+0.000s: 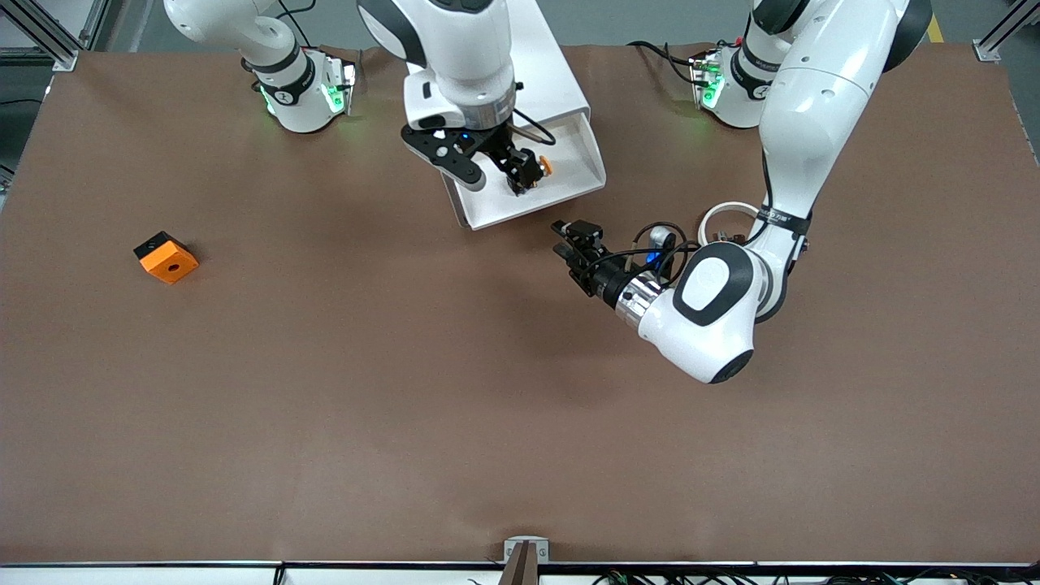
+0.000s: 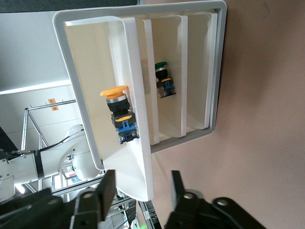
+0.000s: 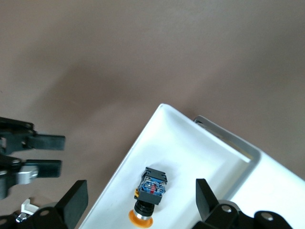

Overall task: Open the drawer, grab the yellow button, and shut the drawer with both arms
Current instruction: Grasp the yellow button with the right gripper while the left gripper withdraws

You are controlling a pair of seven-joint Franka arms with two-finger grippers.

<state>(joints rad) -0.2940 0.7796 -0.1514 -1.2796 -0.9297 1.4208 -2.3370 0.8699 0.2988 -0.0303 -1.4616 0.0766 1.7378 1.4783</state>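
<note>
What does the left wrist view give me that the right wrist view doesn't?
Only the left wrist view shows the cabinet face-on with its closed drawers, plus a green-capped button in one of them. Only the right wrist view shows the open right gripper over the orange-capped button, with the left gripper off to one side, just clear of the pulled-out drawer. Both show that drawer pulled out and that orange-capped button lying in it, not yet gripped.
</note>
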